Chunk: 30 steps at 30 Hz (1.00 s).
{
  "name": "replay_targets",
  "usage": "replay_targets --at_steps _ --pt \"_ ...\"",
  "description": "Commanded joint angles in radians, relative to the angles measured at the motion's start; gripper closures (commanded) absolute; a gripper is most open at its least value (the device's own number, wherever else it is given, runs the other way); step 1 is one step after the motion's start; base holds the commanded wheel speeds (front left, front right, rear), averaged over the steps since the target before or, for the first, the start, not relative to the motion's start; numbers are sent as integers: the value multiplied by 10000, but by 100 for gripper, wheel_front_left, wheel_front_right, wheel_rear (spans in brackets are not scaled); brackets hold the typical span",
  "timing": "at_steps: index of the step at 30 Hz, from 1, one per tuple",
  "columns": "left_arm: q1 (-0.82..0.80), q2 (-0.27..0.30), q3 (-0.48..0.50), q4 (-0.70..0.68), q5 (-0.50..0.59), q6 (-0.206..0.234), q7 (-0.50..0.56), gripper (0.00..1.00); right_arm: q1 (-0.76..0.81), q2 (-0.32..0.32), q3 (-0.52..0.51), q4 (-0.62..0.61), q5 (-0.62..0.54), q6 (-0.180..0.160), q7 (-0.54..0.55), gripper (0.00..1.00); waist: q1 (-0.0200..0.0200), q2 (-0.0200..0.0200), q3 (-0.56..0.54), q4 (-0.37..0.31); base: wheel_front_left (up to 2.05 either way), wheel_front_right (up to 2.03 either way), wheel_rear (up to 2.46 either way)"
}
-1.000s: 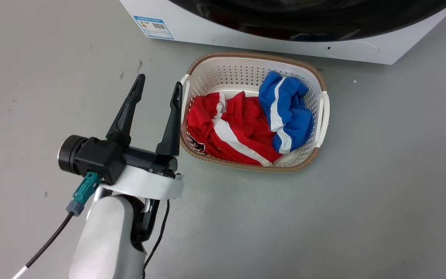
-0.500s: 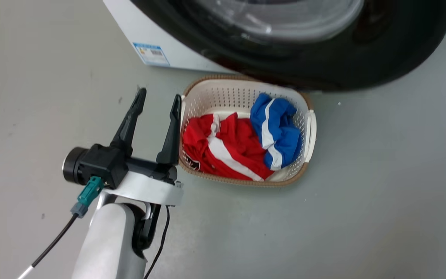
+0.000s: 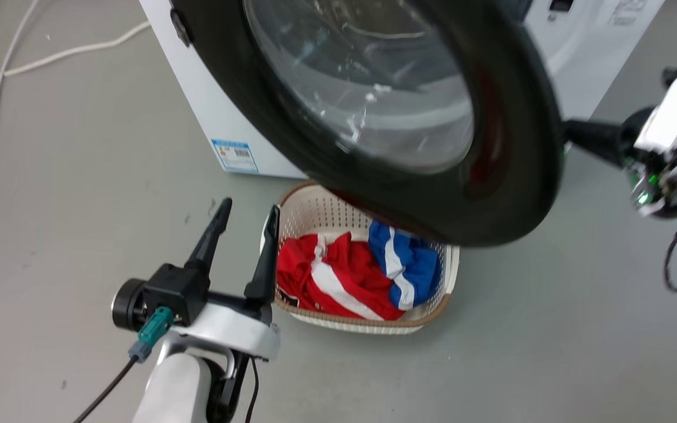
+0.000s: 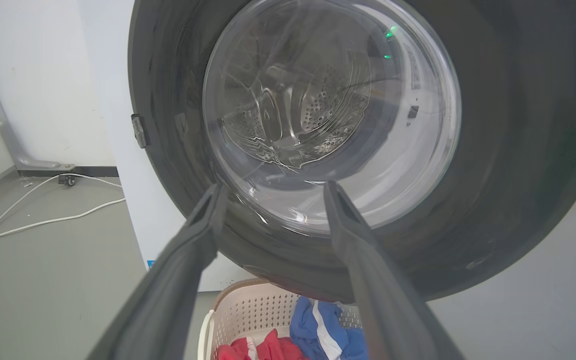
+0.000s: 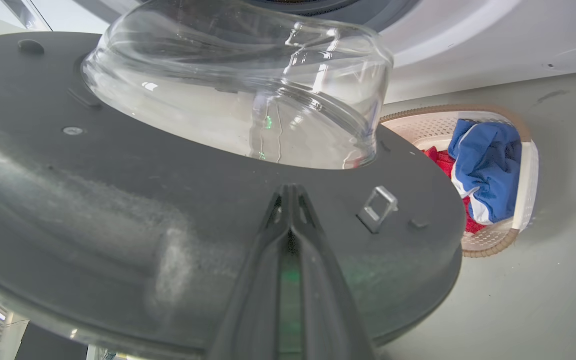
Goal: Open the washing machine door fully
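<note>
Two garments in a white basket (image 3: 368, 326), red garment (image 3: 327, 283), blue garment (image 3: 407, 265), washing machine door (image 3: 512, 147) swung out above, left gripper (image 3: 249, 207) jaws apart, right gripper (image 5: 290, 192) jaws together at door's inside.

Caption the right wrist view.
Shut right gripper at the inner face of the washing machine door, below its glass bowl; laundry basket beyond.

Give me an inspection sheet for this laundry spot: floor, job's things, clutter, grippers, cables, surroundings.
Surface: grey floor, few dark marks.
Job's things: washing machine door open, overhanging the basket.
Clutter: basket on the floor with red clothes and blue clothes.
Grippers: left gripper open, clear of the door; right gripper shut, tips at the door's inner face.
Cables: white cables on the floor; black cable at the left wrist.
Surroundings: white wall beside the washing machine.
</note>
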Motion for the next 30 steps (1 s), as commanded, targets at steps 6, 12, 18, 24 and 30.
replay_targets --at_steps 6,12,18,24,30 --pt "443 78 -174 274 -25 5 -25 0 1435 953 96 -1003 -92 4 484 100 1 0 -854 -104 0 0 0" --pt "589 145 -296 437 -25 5 -25 0 2181 1535 251 -1658 -105 4 845 100 1 0 -1254 -105 0 0 0" --pt "746 196 -281 502 51 5 -24 0 2676 1815 840 -2145 216 4 899 100 1 0 -1522 -91 0 0 0" --pt "815 214 -298 588 93 4 -24 0 3110 1823 2307 -2396 1608 4 470 100 1 0 -1783 5 0 0 0" --pt "951 204 -344 650 132 4 -25 0 3450 1812 3422 -2483 2310 4 -471 100 1 0 -2037 56 0 0 0"
